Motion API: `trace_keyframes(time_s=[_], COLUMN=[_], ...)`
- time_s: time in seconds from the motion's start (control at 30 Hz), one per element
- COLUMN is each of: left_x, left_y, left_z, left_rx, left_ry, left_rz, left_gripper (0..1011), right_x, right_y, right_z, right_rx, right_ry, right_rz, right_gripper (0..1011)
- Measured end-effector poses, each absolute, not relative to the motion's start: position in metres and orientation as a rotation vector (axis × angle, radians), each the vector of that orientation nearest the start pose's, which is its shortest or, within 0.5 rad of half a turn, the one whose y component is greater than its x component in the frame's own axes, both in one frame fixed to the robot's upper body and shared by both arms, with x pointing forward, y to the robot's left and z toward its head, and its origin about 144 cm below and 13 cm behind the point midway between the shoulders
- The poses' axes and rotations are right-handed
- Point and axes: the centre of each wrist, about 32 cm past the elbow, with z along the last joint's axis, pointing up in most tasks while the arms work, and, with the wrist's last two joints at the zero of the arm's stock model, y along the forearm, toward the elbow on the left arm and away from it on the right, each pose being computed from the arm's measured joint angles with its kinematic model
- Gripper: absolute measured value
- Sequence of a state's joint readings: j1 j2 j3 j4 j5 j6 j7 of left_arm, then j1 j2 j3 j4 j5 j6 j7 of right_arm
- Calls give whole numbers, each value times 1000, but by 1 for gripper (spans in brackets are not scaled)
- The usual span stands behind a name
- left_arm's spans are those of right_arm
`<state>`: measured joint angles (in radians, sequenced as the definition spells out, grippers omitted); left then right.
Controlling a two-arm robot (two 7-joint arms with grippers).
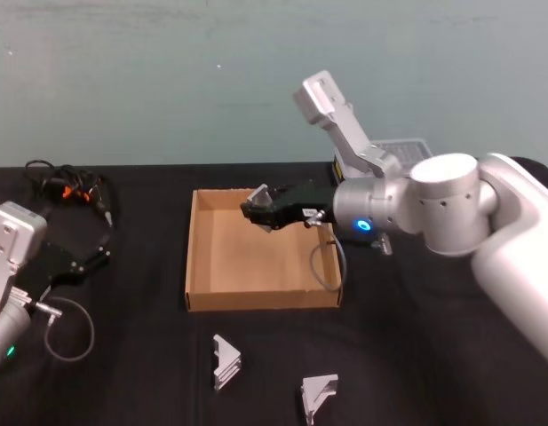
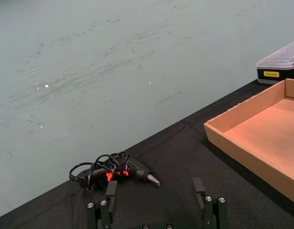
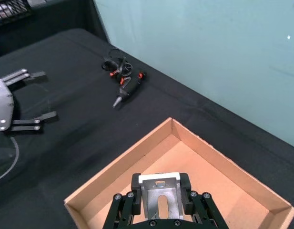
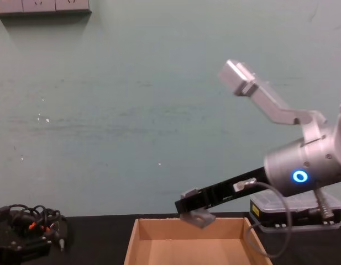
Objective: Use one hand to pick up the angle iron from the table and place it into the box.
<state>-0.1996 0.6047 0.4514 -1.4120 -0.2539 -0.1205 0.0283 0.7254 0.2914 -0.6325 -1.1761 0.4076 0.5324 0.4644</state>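
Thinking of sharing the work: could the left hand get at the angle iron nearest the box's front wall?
Probably, reach permitting. The left hand is open at the left of the table, nothing standing between it and that angle iron; the right hand is over the box, off that path.

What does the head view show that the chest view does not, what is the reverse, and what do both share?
Head view: two spare angle irons lying on the table in front of the box, and the left gripper parked open at the left.
Chest view: wall sockets, and a side-on look at the held angle iron hanging near the box's rim, off its floor.
Both: the right gripper shut on that angle iron over the box, the clear-lidded black case behind, and the cabled tool at far left.
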Motion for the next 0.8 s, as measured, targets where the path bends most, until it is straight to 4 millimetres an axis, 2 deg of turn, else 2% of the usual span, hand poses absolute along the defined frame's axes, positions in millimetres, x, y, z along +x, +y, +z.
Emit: trace_keyframes(time_s=[0.37, 0.8], left_x=[489, 489], left_y=[310, 310], left_z=[1140, 1140], left_rx=[304, 304], left_ry=[-285, -285], left_rz=[1248, 1248], left_gripper=[1000, 1000], right_x=[634, 645], right_y=[-162, -156], right_z=[1241, 1226], right_rx=[-522, -583], right_ry=[229, 275], right_rz=[-750, -767], right_gripper=[473, 473])
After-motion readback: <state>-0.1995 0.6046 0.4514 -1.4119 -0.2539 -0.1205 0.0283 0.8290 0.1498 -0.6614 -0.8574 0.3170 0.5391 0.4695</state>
